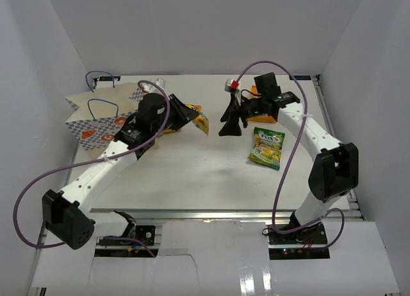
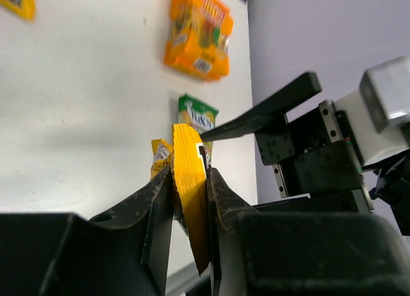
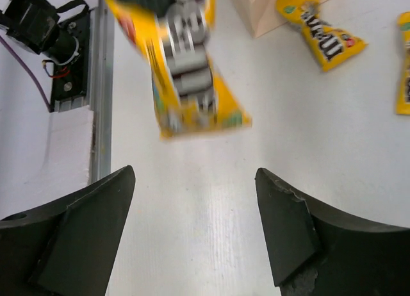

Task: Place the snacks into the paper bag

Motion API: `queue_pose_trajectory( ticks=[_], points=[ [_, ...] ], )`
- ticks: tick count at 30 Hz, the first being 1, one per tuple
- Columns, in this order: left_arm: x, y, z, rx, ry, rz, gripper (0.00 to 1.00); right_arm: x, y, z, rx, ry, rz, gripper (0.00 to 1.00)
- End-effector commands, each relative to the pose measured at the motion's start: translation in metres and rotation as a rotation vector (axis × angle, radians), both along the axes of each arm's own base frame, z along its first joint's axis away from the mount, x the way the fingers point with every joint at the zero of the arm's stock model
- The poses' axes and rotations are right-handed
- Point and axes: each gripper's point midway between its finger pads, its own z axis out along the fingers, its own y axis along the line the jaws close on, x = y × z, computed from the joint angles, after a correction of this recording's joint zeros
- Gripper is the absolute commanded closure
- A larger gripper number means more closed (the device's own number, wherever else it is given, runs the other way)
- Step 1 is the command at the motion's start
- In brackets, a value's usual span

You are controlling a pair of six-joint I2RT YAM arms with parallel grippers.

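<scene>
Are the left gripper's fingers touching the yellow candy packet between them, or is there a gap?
Touching. In the left wrist view, both fingers of the left gripper press on the yellow candy packet with no gap.

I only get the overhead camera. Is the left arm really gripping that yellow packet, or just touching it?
Observer: Gripping. The left wrist camera shows the left claw closed on the yellow packet, which stands edge-on between its two sides.
Visitor: And the other arm, facing it?
Observer: Its own wrist camera shows the right claw wide open, with nothing in it.
</scene>
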Motion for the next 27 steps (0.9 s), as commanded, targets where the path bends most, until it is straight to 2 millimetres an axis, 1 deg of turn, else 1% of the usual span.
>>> queue_pose_trajectory(
  ticks=[1, 2, 3, 4, 5, 6, 7, 8, 9, 10, 11, 12, 14, 15, 17, 21, 22, 24, 25, 27],
  points=[
    [0.005, 0.046, 0.065, 0.131, -0.197, 0.103, 0.97, 0.014, -0.031, 0.047, 0.063, -0.140, -0.042, 0.18],
    [0.007, 0.054, 0.095, 0.136, -0.254, 0.134, 0.97, 0.017, -0.038, 0.047, 0.063, -0.144, -0.056, 0.18],
    [0.007, 0.066, 0.098, 0.198, -0.260, 0.157, 0.98, 0.016, -0.044, 0.044, 0.058, -0.140, -0.067, 0.18],
    [0.014, 0.086, 0.110, 0.236, -0.281, 0.240, 0.98, 0.019, -0.049, 0.040, 0.050, -0.151, -0.080, 0.18],
    [0.017, 0.100, 0.135, 0.244, -0.323, 0.289, 0.99, 0.022, -0.057, 0.036, 0.039, -0.153, -0.101, 0.18],
    [0.021, 0.123, 0.136, 0.303, -0.308, 0.347, 1.00, 0.020, -0.062, 0.028, 0.020, -0.147, -0.116, 0.18],
    [0.025, 0.140, 0.142, 0.328, -0.309, 0.406, 1.00, 0.020, -0.065, 0.023, 0.011, -0.154, -0.123, 0.18],
    [0.027, 0.154, 0.153, 0.347, -0.312, 0.438, 1.00, 0.018, -0.068, 0.023, 0.005, -0.163, -0.129, 0.18],
    [0.033, 0.180, 0.156, 0.394, -0.311, 0.492, 1.00, 0.016, -0.069, 0.020, -0.001, -0.161, -0.130, 0.18],
    [0.036, 0.191, 0.158, 0.424, -0.311, 0.514, 1.00, 0.014, -0.072, 0.011, -0.014, -0.153, -0.135, 0.18],
    [0.038, 0.201, 0.155, 0.467, -0.289, 0.528, 1.00, 0.012, -0.074, 0.011, -0.016, -0.161, -0.138, 0.18],
    [0.046, 0.214, 0.157, 0.504, -0.281, 0.554, 1.00, 0.011, -0.075, 0.009, -0.020, -0.160, -0.141, 0.18],
    [0.051, 0.227, 0.153, 0.597, -0.263, 0.569, 1.00, 0.010, -0.078, 0.005, -0.027, -0.150, -0.152, 0.18],
    [0.055, 0.232, 0.152, 0.625, -0.260, 0.576, 1.00, 0.011, -0.080, 0.004, -0.028, -0.148, -0.156, 0.18],
    [0.056, 0.240, 0.149, 0.681, -0.254, 0.590, 1.00, 0.012, -0.084, 0.002, -0.031, -0.142, -0.168, 0.18],
    [0.058, 0.247, 0.140, 0.740, -0.238, 0.592, 1.00, 0.015, -0.090, -0.002, -0.043, -0.134, -0.190, 0.18],
    [0.058, 0.248, 0.135, 0.758, -0.228, 0.588, 1.00, 0.015, -0.092, -0.004, -0.047, -0.128, -0.197, 0.18],
    [0.056, 0.252, 0.130, 0.776, -0.214, 0.593, 1.00, 0.016, -0.094, -0.006, -0.054, -0.124, -0.205, 0.18],
    [0.054, 0.253, 0.123, 0.792, -0.201, 0.593, 1.00, 0.017, -0.095, -0.007, -0.057, -0.123, -0.210, 0.18],
    [0.050, 0.261, 0.118, 0.835, -0.183, 0.615, 0.99, 0.017, -0.096, -0.009, -0.063, -0.119, -0.216, 0.18]
  ],
)
